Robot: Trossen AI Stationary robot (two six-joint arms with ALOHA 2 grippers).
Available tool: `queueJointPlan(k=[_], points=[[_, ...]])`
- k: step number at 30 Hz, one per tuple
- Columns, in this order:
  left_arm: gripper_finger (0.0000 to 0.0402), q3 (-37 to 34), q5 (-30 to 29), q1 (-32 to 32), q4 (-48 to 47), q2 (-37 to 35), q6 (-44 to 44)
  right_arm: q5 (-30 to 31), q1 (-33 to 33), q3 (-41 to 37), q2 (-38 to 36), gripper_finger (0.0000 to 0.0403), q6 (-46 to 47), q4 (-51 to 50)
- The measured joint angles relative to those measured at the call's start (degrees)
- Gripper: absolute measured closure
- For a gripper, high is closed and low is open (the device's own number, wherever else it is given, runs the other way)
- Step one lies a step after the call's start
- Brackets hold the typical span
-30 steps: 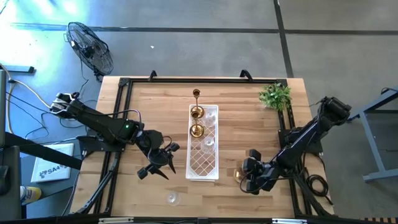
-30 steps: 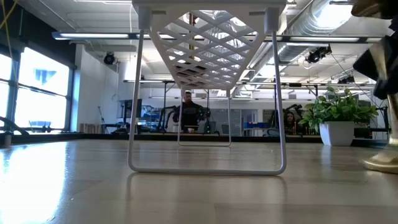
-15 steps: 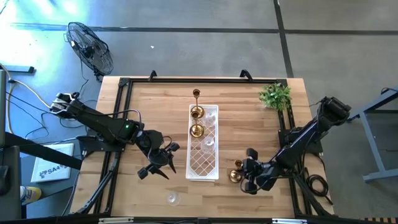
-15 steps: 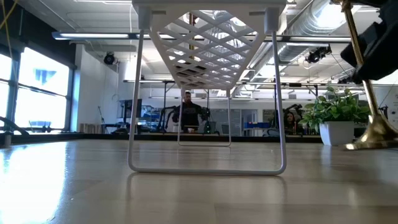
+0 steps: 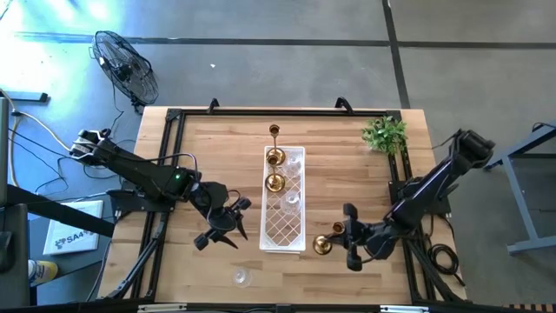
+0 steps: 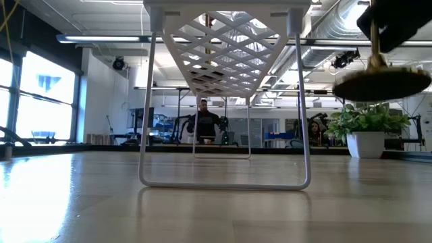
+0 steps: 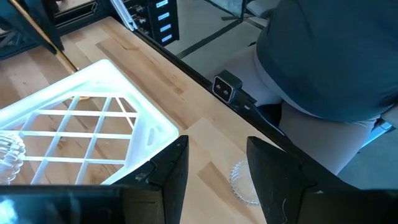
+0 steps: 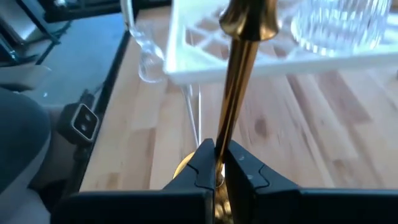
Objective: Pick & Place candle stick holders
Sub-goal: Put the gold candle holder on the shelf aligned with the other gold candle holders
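brass holder lifted off table since earlier; right hand clamps stem.

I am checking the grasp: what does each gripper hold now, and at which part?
The right gripper clamps the brass candle stick holder by its thin stem, base off the table. The left gripper holds nothing.

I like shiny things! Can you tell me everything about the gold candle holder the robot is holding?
The brass candle stick holder is shiny gold metal with a thin stem and a round base. The right gripper is shut on its stem. The low view shows it lifted off the table, base hanging in the air. From above, it is beside the near end of the white lattice tray, on the tray's right.
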Motion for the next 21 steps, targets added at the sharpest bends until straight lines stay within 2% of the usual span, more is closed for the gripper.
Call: queueJointPlan(k=[8, 16, 21], points=[[0.0244, 0.0, -0.3, 0.0, 0.11, 0.0, -0.03, -2.3, 0.6, 3.51, -4.64, 0.0399, -9.52, 0.01], [0.0244, 0.0, 0.97, 0.0, 0.62, 0.02, -1.65, -3.42, 1.52, 9.63, -4.78, 0.0399, -18.72, -0.94], [0.0244, -0.02, -3.83, 0.0, 8.24, 0.02, 0.38, -2.61, 1.42, 11.48, -4.73, 0.0399, -25.58, -0.69]])
